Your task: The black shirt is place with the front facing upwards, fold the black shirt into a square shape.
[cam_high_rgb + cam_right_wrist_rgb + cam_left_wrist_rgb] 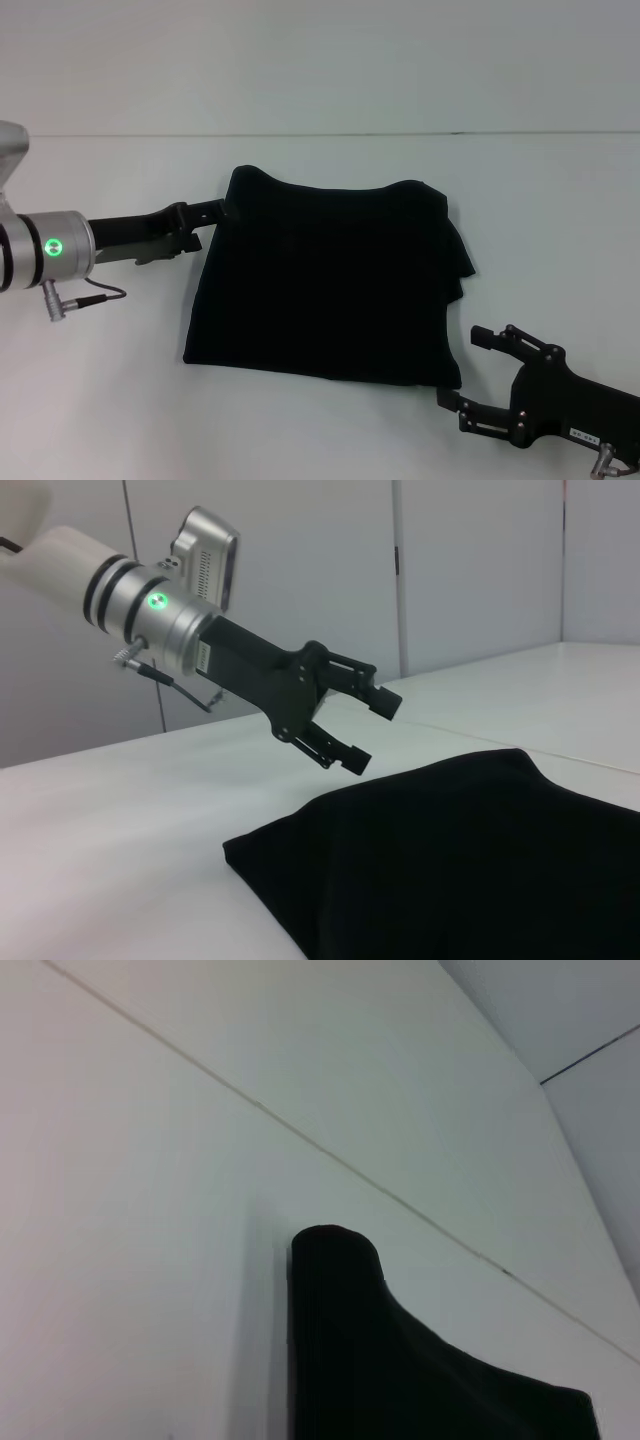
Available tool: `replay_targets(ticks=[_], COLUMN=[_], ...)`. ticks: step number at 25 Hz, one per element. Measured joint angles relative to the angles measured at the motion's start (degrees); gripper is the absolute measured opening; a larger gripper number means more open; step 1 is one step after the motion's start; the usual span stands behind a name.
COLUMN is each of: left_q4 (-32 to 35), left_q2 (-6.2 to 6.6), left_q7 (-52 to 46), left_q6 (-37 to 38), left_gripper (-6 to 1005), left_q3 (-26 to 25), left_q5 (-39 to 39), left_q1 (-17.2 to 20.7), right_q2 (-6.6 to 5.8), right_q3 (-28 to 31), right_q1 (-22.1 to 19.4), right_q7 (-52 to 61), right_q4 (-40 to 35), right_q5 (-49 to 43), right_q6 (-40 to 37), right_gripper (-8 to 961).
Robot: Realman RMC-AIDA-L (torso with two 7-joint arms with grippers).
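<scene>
The black shirt (330,280) lies folded into a rough square in the middle of the white table, with no print showing. One rounded corner of the shirt (340,1350) shows at the bottom of the left wrist view. My left gripper (212,225) hovers at the shirt's far left corner. The right wrist view shows the left gripper (370,732) open, above the cloth edge of the shirt (470,860) and holding nothing. My right gripper (458,367) stands open at the near right corner, its fingertips just beside the cloth.
The white table (100,400) stretches bare to the left and right of the shirt. Its far edge (400,134) meets a pale wall. A small fold of cloth (462,255) bulges out on the shirt's right side.
</scene>
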Motion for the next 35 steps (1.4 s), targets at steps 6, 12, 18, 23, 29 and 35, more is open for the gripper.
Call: replay_targets(ticks=[6, 12, 18, 23, 29, 35], left_q4=[-0.32, -1.41, -1.43, -1.43, -1.28, -1.54], left_q2=[-0.39, -0.47, -1.21, -1.77, -1.67, -1.65], left_q7=[-0.39, -0.35, -0.49, -0.37, -0.38, -0.61], left_q6=[-3.07, -3.50, -3.56, -3.83, -3.22, -3.41], left_gripper=[908, 909, 909, 907, 843, 628], left_q3=[1.63, 1.78, 5.10, 6.28, 7.97, 8.43], left_q5=[0.05, 0.05, 0.05, 0.05, 0.05, 0.05], left_q1=[-0.21, -0.33, -0.96, -1.66, -2.01, -2.37], right_q2=[-0.02, -0.03, -0.03, 0.05, 0.06, 0.06], right_q3=[0.13, 0.20, 0.20, 0.15, 0.20, 0.20], right_q1=[0.07, 0.30, 0.39, 0.60, 0.53, 0.60], right_q7=[0.00, 0.00, 0.05, 0.26, 0.43, 0.51], right_q4=[0.07, 0.17, 0.17, 0.18, 0.22, 0.26], right_q5=[-0.05, -0.10, -0.10, -0.10, -0.03, 0.05], right_q6=[-0.23, -0.16, -0.28, -0.32, -0.35, -0.35], right_gripper=[946, 946, 946, 947, 947, 946])
